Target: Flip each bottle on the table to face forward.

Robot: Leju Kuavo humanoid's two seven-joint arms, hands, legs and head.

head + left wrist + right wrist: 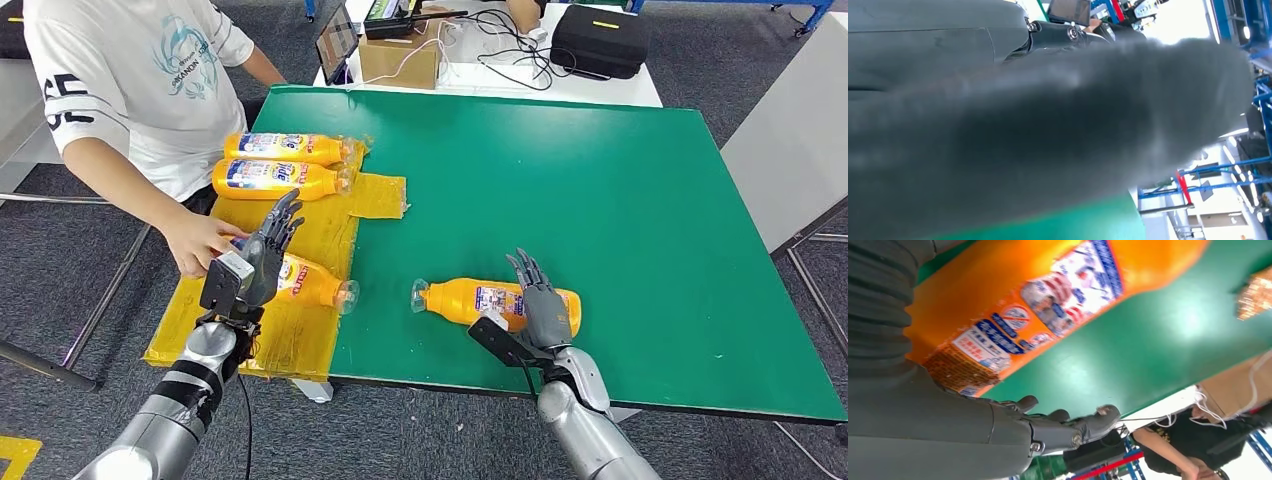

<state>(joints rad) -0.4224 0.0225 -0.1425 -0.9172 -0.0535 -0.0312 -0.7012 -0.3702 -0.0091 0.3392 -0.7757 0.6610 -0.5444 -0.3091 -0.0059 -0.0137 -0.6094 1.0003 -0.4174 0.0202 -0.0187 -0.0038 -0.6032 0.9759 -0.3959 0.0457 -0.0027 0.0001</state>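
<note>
Head view: right hand (545, 305) over bottle (480, 301) near table's front edge (600, 398).

Grey carpet floor (60, 290); white desk (600, 90)

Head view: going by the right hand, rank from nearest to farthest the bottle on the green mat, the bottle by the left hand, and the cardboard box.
From the right hand:
1. Bottle on the green mat, right under the hand.
2. Bottle by the left hand, on the yellow sheet.
3. Cardboard box, beyond the table's far edge.
</note>
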